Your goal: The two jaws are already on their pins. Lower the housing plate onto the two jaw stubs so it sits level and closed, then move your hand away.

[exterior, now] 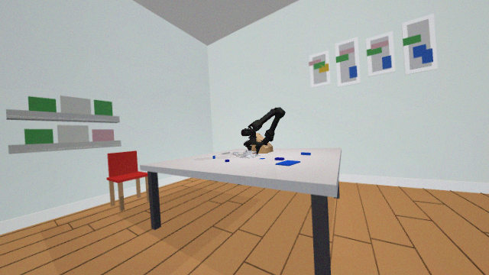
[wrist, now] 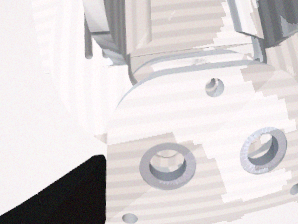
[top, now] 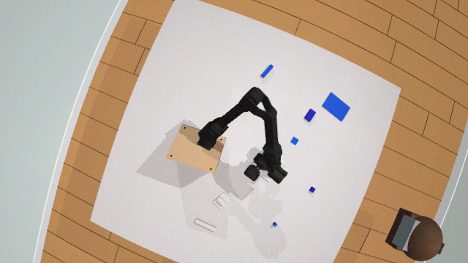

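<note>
My gripper (top: 265, 177) is shut on the white housing plate (wrist: 200, 120), over the right part of the work area in the top view. One black finger shows at the lower left of the wrist view; the other is out of view. The plate has rounded corners, two large ringed holes and several small holes. Pale parts show through the large holes. Grey jaw-like parts (wrist: 107, 30) (wrist: 275, 20) stand beyond the plate's far edge, either side of a pale block. The plate and arm hide the stubs and pins, so I cannot tell whether the plate touches them.
The arm's tan base (top: 186, 150) is left of the gripper. A small white bracket-like piece (top: 220, 200) and a white bar (top: 205, 225) lie below it. A blue slab (top: 336, 107), a blue bar (top: 267, 71) and several small blue blocks lie around the arm on the white table (top: 146, 204).
</note>
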Motion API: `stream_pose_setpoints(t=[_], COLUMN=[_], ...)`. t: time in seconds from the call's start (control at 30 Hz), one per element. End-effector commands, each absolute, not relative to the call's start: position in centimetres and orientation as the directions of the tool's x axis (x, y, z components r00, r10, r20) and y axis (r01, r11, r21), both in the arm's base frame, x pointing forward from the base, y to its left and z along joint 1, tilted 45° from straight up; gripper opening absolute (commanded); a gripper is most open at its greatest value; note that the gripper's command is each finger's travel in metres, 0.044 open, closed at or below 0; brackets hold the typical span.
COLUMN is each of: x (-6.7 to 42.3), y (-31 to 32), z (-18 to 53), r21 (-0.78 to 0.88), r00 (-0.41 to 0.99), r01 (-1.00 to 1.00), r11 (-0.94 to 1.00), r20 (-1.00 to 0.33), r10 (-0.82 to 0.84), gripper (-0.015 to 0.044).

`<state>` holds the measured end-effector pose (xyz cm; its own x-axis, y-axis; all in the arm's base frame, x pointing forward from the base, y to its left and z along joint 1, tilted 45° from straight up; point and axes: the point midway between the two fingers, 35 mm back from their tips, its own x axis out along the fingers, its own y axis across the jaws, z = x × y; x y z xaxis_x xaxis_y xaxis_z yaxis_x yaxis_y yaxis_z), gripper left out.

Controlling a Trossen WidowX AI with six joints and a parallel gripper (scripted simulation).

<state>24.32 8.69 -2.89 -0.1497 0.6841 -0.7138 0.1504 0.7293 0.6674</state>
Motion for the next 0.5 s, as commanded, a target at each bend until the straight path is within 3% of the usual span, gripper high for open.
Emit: stream_pose_setpoints(t=[0.0, 0.47], x=[24.3, 24.26], y=[8.83, 9.01], z=[-3.02, -3.2], r21=[0.669, 0.669], r00=[-0.148, -0.148], r01=[0.155, 0.155], r11=[0.727, 0.727], r20=[-0.712, -0.712], r10=[0.687, 0.687], gripper=[0.0351, 0.0351])
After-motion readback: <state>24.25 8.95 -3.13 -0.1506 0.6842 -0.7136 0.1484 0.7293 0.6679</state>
